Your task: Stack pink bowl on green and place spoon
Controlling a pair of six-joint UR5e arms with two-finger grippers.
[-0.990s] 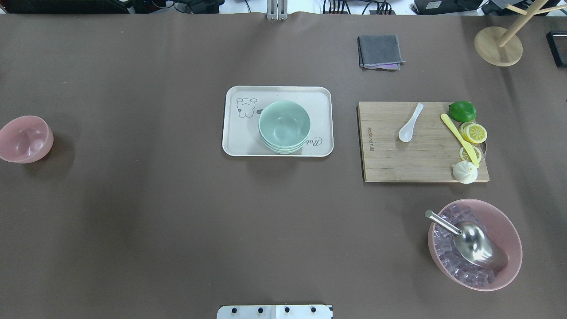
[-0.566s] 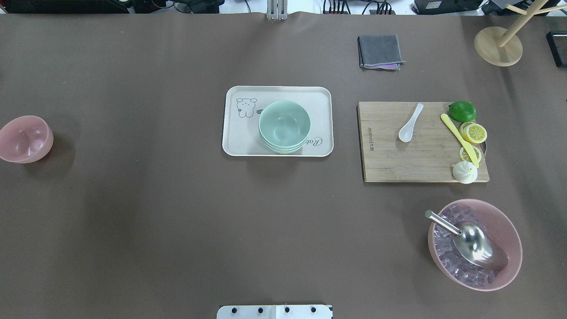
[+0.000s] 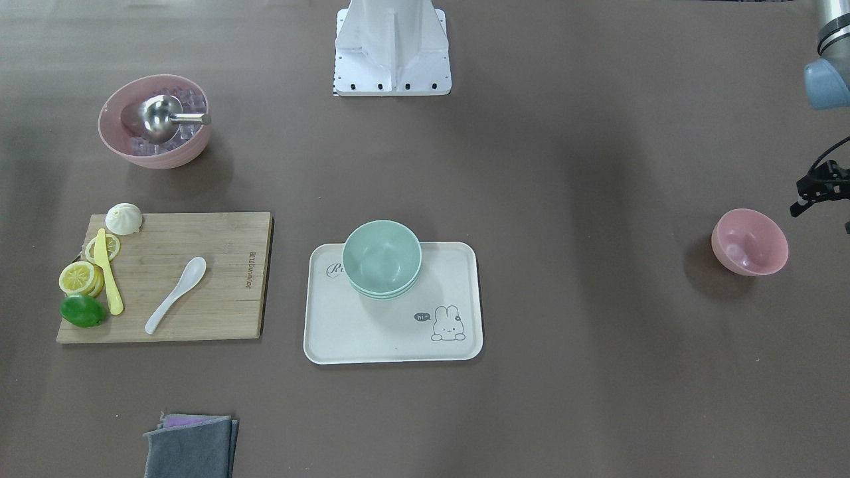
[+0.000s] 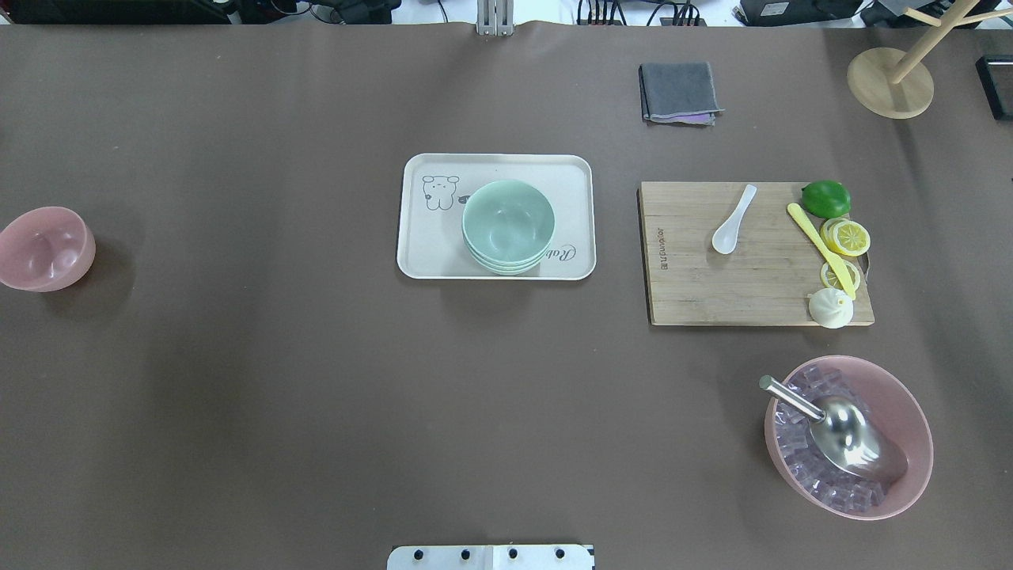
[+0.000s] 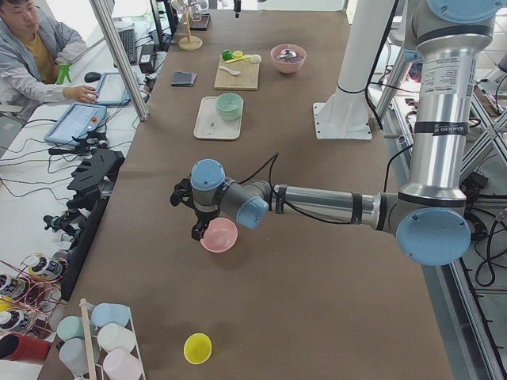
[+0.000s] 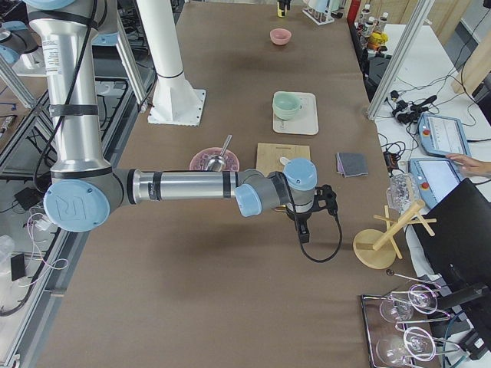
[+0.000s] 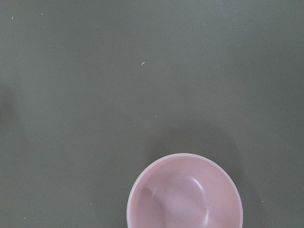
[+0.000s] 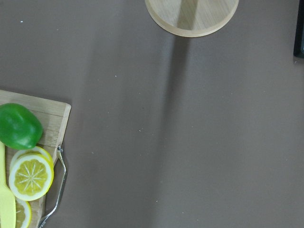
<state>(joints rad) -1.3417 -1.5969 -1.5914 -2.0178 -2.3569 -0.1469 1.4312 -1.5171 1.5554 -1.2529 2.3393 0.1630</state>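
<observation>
A small pink bowl (image 4: 43, 248) stands alone at the table's far left; it also shows in the front view (image 3: 749, 242) and low in the left wrist view (image 7: 185, 192). A stack of green bowls (image 4: 507, 226) sits on a white tray (image 4: 427, 237) at mid-table. A white spoon (image 4: 732, 220) lies on a wooden cutting board (image 4: 712, 285). My left gripper (image 5: 196, 229) hovers just beside the pink bowl (image 5: 219, 235), apart from it; it is open. My right gripper (image 6: 303, 230) hangs beyond the board's right end; I cannot tell its state.
A large pink bowl (image 4: 910, 412) with ice cubes and a metal scoop (image 4: 851, 435) stands front right. A lime (image 4: 825, 198), lemon slices, a yellow knife (image 4: 819, 247) and a white bun (image 4: 830, 307) lie on the board. A grey cloth (image 4: 679, 93) and a wooden stand (image 4: 890, 81) are at the back.
</observation>
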